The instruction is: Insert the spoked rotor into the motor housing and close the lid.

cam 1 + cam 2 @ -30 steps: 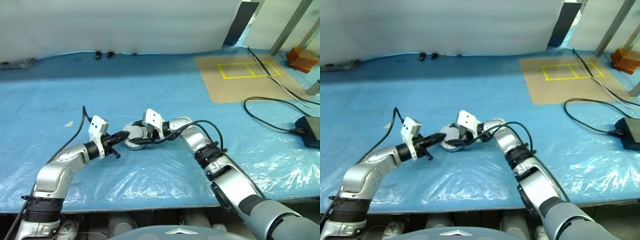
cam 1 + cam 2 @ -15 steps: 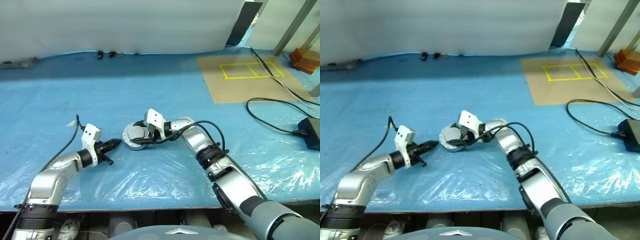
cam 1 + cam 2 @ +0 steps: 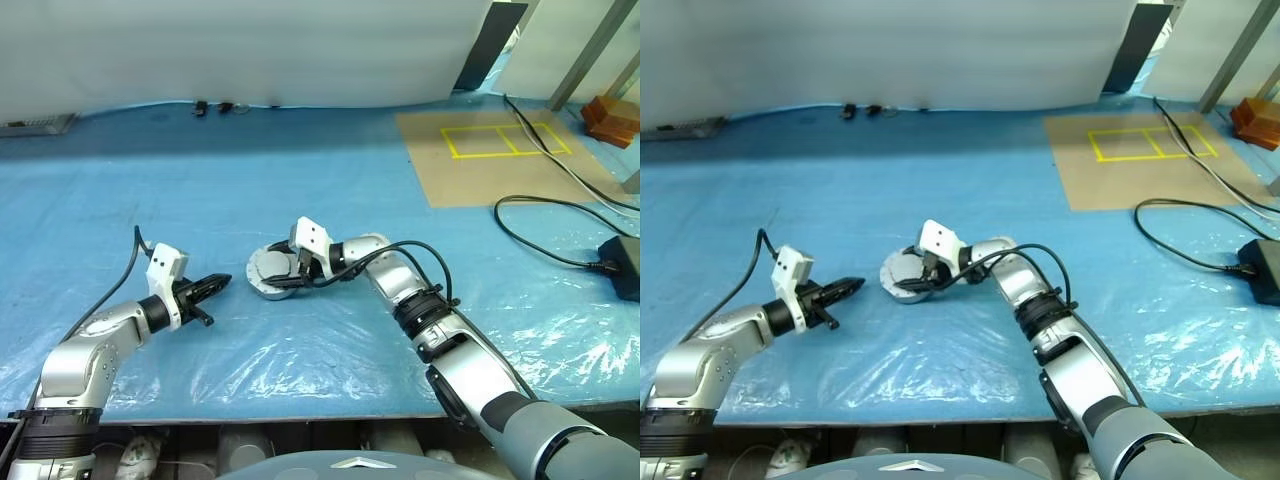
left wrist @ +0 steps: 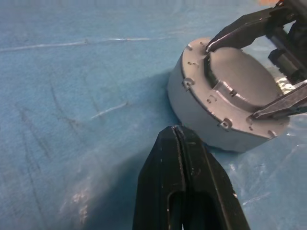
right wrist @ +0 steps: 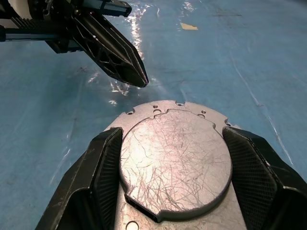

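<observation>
Your left gripper [image 3: 222,281] has its two black fingers pressed together with nothing between them; your right gripper [image 5: 172,158] has its fingers spread wide, one on each side of the raised round disc on top of the motor housing [image 3: 268,274]. From the right wrist view you can see both finger pads [image 5: 103,158] lying right against the edge of that disc, the lid [image 5: 175,160], whose smooth grey face is covered in fine scratches and turned upward. Whether the pads actually press on it or only rest alongside it you cannot tell from these views.

You find the housing sitting flat on the blue plastic sheet [image 3: 330,200] that covers the table, roughly in the middle of the work area, with the lid lying closed on top. The left wrist view shows its low silver-grey side wall and a rim dotted with small holes and screws. The spoked rotor cannot be made out; the closed lid hides the inside of the case.

Your left gripper points toward the housing from the robot's left, near it but clearly apart, with bare sheet between its tip and the case wall.

Off to the robot's right you have a tan board [image 3: 490,155] marked with yellow tape and a black cable [image 3: 540,235] running to a dark box.
</observation>
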You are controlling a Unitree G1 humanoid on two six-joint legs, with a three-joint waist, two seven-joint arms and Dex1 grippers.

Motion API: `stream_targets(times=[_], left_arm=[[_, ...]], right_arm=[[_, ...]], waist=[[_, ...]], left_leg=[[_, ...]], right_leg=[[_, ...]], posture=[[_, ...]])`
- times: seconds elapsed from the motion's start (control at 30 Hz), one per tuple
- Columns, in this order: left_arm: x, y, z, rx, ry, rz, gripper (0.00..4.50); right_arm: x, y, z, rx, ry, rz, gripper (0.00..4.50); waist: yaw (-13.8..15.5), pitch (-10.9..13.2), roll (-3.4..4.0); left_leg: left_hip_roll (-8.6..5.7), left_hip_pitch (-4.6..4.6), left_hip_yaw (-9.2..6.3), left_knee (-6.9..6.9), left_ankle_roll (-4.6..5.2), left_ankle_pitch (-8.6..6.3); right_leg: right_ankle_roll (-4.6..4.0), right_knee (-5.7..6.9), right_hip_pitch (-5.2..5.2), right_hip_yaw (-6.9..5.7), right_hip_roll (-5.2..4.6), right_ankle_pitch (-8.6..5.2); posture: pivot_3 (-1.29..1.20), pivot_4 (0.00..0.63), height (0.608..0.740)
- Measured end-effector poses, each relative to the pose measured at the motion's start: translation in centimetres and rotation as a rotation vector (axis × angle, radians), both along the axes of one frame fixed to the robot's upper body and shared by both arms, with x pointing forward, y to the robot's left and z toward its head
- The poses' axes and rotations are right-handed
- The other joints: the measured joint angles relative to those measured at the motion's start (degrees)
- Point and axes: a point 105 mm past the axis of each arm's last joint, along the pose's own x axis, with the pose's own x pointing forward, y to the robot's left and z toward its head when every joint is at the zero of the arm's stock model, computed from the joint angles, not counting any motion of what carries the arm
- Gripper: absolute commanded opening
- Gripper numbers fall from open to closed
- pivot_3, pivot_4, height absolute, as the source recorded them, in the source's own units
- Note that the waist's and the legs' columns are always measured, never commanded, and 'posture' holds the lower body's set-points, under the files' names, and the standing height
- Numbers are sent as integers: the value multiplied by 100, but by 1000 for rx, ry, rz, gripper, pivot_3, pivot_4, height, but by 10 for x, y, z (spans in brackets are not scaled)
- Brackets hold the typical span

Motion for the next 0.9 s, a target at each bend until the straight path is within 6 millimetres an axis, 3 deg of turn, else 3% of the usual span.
stream_targets(times=[0.2,0.5,0.83,0.9], left_arm=[[4,-25,20,-30,-77,-82,26],[3,-31,4,9,-33,-104,26],[6,-34,2,11,-47,-107,26],[7,-37,1,11,-47,-115,0]], right_arm=[[0,1,2,1,-7,7,2966],[0,1,2,1,-6,6,2966],[1,-1,2,-1,-3,-5,2966],[1,-2,2,2,0,-15,3712]], waist=[[-12,0,2],[-9,1,7],[15,-2,13],[27,-3,14]], left_leg=[[-1,1,4,-12,-18,10],[-3,2,6,-19,-18,10],[-8,1,6,-23,-17,10],[-12,0,6,-24,-17,10]], right_leg=[[1,-5,-4,1,1,-1],[6,-7,-5,1,0,-3],[6,-8,-4,1,-6,-4],[6,-7,-4,1,-13,-4]], posture=[[0,150,740],[0,150,740],[0,150,740],[0,150,740]])
